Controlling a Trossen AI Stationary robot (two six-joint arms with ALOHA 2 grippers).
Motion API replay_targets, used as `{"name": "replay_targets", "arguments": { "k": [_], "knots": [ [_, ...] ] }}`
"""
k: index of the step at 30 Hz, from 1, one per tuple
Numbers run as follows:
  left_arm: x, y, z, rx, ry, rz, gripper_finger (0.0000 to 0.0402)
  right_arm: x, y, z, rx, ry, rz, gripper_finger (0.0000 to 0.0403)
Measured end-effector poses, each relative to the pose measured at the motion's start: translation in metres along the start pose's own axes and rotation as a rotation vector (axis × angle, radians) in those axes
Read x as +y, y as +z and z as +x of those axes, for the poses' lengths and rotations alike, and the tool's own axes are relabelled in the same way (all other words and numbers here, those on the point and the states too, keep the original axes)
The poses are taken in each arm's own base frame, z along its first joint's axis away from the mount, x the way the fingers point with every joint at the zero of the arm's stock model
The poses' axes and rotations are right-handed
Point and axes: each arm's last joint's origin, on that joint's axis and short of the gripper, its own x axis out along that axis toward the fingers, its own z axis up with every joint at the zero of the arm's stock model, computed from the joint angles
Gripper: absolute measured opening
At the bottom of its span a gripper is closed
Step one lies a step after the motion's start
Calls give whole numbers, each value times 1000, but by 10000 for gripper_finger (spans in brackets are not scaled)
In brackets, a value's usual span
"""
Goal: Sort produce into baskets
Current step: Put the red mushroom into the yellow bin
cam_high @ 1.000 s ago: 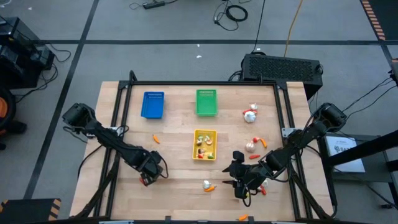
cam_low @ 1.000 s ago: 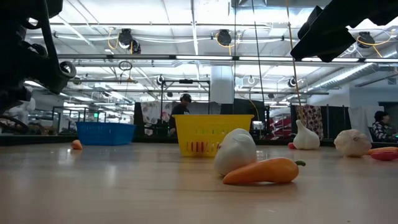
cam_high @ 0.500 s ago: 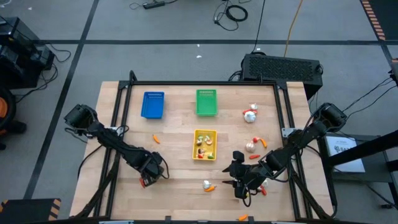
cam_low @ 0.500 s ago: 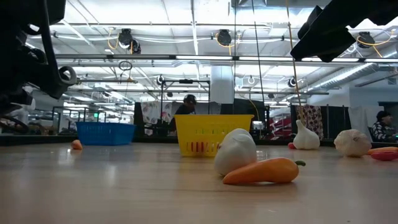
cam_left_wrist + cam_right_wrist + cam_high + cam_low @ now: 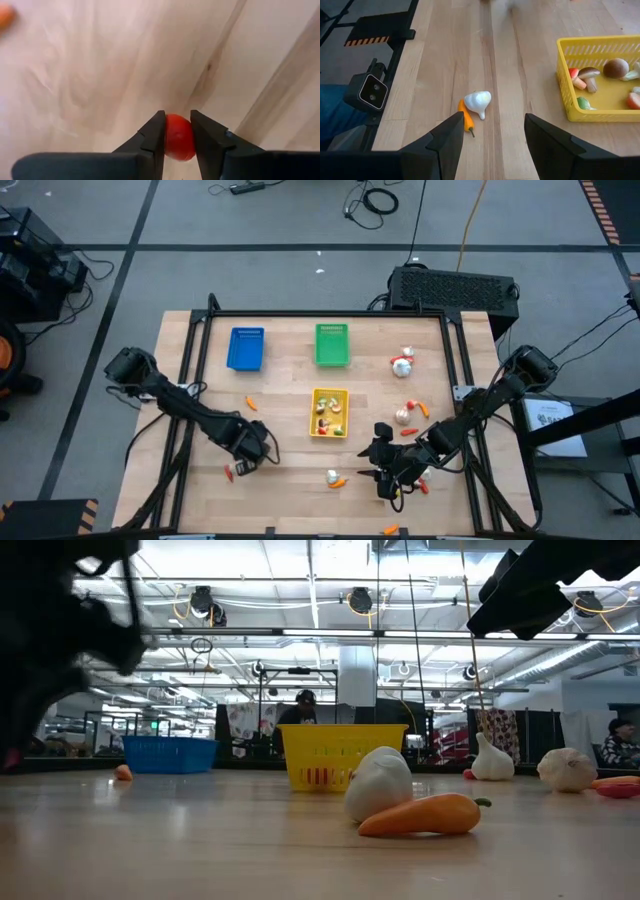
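My left gripper (image 5: 177,119) is shut on a small round red piece of produce (image 5: 179,137), near the table's near left (image 5: 228,472). My right gripper (image 5: 493,120) hangs open over the near right of the table (image 5: 393,480). Past its fingers a white bulb (image 5: 478,101) and an orange carrot (image 5: 466,120) lie together on the wood. The blue basket (image 5: 246,348) and the green basket (image 5: 332,344) stand at the far side. The yellow basket (image 5: 329,395) stands mid-table and holds several pieces. My left gripper pinches the red piece by two opposite sides (image 5: 170,139) between its two fingers. The fingers come from above, pointing down. In the low view the piece (image 5: 10,757) shows above the tabletop line, off the wood.
Loose produce lies about: an orange piece (image 5: 251,403) left of the yellow basket, white bulbs (image 5: 402,364) (image 5: 403,414) at the right, red bits (image 5: 424,486) by my right gripper, an orange piece (image 5: 391,529) at the near edge. A person (image 5: 298,710) stands behind the table.
My left gripper has moved toward the table's right edge and risen a little. The red piece, hidden under it in the high view, now shows at the left edge of the low view.
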Motion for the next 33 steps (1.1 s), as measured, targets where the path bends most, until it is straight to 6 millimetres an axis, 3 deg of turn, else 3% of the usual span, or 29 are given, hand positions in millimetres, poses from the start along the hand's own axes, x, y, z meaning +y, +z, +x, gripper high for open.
{"name": "replay_targets", "arguments": {
  "k": [5, 11, 17, 23, 33],
  "knots": [
    [-4, 32, -25, -205, -5, 51, 85, 0, 0, 0, 0, 0, 1, 199],
    [-9, 84, -54, -636, -79, 170, 84, 0, 0, 0, 1, 1, 13, 199],
    [4, 126, -69, -917, -121, 213, 84, 0, -1, 0, 11, 4, 30, 199],
    [9, 154, -58, -990, -240, 208, 84, -1, 0, -11, 122, 71, 42, 199],
    [2, 169, -28, -1004, -224, 244, 84, -18, 3, -46, 336, -92, 154, 199]
  ]
}}
